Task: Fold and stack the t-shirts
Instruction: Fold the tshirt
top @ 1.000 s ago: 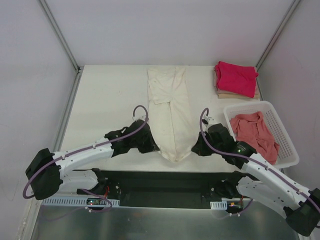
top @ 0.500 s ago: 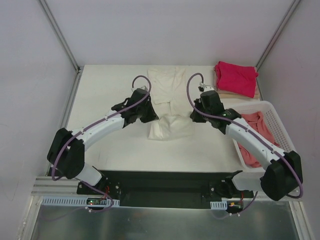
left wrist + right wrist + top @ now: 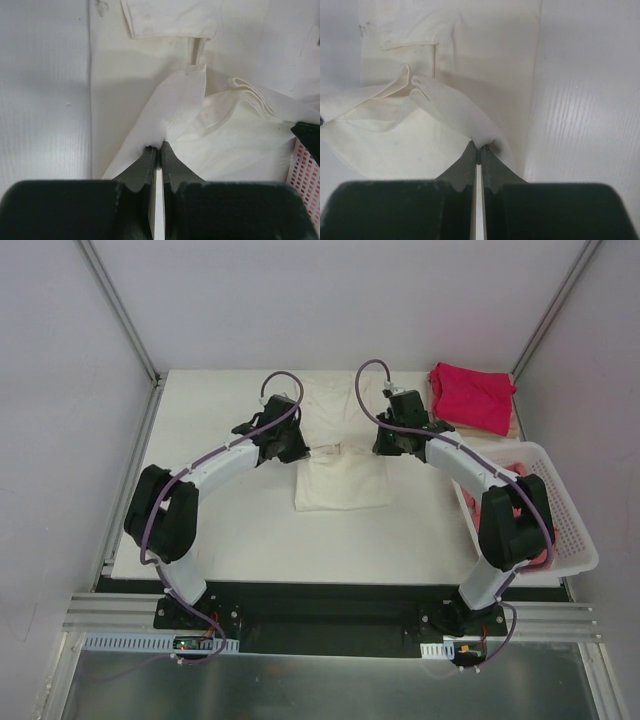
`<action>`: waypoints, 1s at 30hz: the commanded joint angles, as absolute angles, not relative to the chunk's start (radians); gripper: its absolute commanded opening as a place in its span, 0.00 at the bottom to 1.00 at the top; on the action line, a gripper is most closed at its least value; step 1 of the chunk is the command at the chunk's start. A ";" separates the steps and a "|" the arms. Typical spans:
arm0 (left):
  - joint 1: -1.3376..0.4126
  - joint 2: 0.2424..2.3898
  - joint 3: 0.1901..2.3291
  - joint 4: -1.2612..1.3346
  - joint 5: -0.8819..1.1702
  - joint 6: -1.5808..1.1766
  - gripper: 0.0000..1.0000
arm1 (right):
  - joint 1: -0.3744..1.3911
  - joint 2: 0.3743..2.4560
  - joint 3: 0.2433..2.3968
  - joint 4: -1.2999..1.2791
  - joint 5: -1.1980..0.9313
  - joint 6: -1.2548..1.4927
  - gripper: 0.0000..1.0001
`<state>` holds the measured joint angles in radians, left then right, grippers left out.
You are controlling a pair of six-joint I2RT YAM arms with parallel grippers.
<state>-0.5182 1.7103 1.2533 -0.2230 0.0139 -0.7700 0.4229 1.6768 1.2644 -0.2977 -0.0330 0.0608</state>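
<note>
The cream t-shirt (image 3: 343, 480) lies in a long strip at the table's middle, its near end doubled over onto itself. My left gripper (image 3: 296, 451) is shut on the left corner of the lifted hem (image 3: 175, 100). My right gripper (image 3: 382, 448) is shut on the right corner (image 3: 455, 112). Both hold the hem just above the shirt's middle. A folded magenta-red t-shirt (image 3: 472, 396) lies on a tan one (image 3: 514, 428) at the far right. A salmon-pink t-shirt (image 3: 535, 530) lies crumpled in the basket.
A white slotted basket (image 3: 575, 530) stands at the right edge of the table, close to my right arm; its pink-lit wall shows in the left wrist view (image 3: 305, 170). The white table (image 3: 210, 510) is bounded by grey walls on the left and right.
Both grippers have carried the cream shirt's near hem from the table's front edge away from the bases, folding the lower part up to about the shirt's middle. The arms are now stretched far out.
</note>
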 commanded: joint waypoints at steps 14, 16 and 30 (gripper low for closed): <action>-0.426 1.931 1.443 -0.218 0.089 -0.698 0.19 | 0.362 1.907 1.473 -0.290 -0.061 0.021 0.17; -0.422 1.937 1.451 -0.218 0.119 -0.686 0.50 | 0.360 1.919 1.486 -0.298 -0.064 0.025 0.43; -0.457 1.582 1.062 -0.201 0.173 -0.727 0.99 | 0.362 1.567 1.134 -0.282 -0.106 0.156 0.97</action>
